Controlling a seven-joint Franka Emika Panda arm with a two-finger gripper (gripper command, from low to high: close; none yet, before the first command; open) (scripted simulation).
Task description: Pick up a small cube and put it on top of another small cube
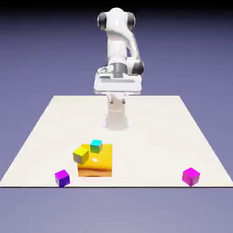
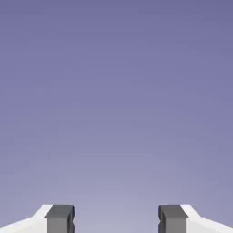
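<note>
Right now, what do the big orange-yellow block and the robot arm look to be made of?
Orange-yellow block: perhaps polished plastic or metal, given its bright highlight and darker streaks.
Arm: probably painted metal or plastic, smooth white with dark joint caps.

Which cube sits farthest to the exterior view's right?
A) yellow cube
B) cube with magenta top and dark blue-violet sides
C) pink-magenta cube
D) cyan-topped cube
C: the pink-magenta cube sits alone near the table's front right corner, all other cubes being left of the middle.
</note>
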